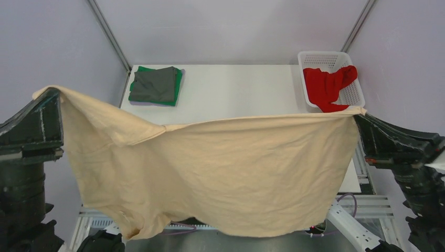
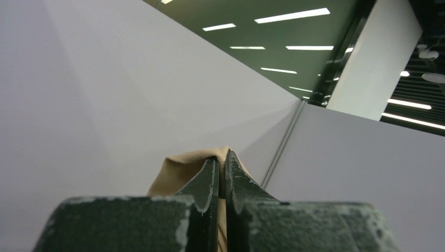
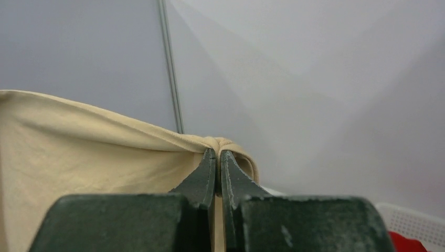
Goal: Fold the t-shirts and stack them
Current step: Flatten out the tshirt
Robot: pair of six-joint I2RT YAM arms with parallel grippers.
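The large beige t-shirt (image 1: 220, 168) hangs spread in the air between both arms, above the table's near half. My left gripper (image 1: 52, 94) is shut on its left corner, with cloth pinched between the fingers in the left wrist view (image 2: 221, 157). My right gripper (image 1: 359, 113) is shut on its right corner, seen in the right wrist view (image 3: 218, 152). A bright red t-shirt (image 1: 328, 86) lies crumpled in the white basket (image 1: 315, 56). A folded dark grey t-shirt (image 1: 155, 84) tops a stack with green and lavender edges showing, at the table's far left.
The white table (image 1: 236, 92) shows bare between the stack and the basket. Grey walls enclose the cell on three sides. The hanging shirt hides the table's near part and the arm bases.
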